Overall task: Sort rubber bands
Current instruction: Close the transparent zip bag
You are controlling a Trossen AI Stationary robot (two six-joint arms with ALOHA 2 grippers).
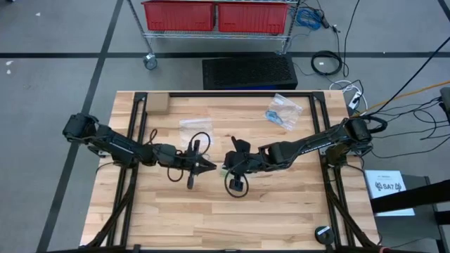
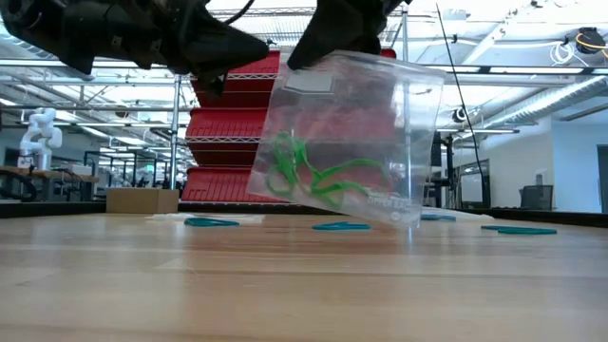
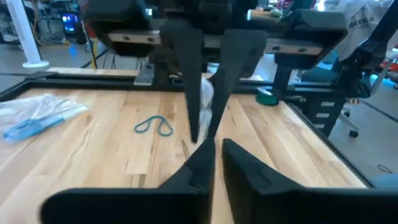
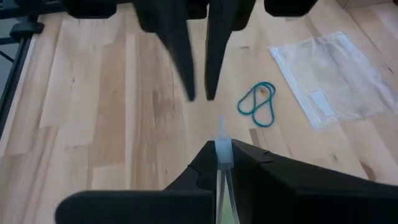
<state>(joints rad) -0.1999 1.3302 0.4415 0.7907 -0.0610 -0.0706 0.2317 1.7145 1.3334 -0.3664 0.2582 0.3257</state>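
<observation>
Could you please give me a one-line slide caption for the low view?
Clear bag of green rubber bands hangs above the table, teal bands behind.

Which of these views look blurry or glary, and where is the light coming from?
Low view: bright ceiling lights behind leave the arms as dark shapes, and the clear bag with green rubber bands has a hazy sheen. Left wrist view: the near fingers are blurred and the room behind is washed out. High view: even light, soft shadows.
</observation>
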